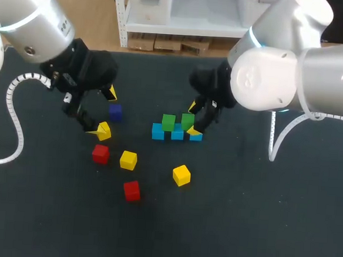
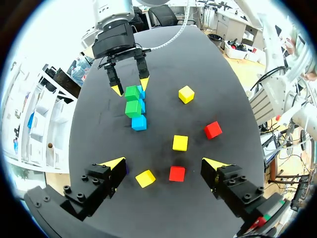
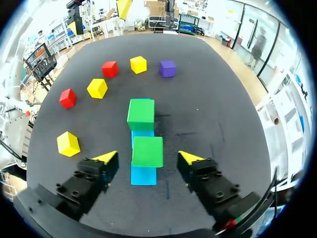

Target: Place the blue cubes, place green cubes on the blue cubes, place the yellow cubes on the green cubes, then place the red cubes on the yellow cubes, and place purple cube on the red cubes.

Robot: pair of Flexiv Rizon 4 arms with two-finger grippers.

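Three blue cubes lie in a row mid-table, with two green cubes on top of them. My right gripper is open astride the right-hand green cube, with a gap showing on each side of the cube. The left wrist view shows that gripper over the stack too. My left gripper hangs open over the table's left part, with the purple cube and a yellow cube near its fingers, untouched. Two more yellow cubes and two red cubes lie loose in front.
A white coiled cable lies on the dark table at the left, and another white cable hangs at the right. The loose cubes spread between the stack and the table's front.
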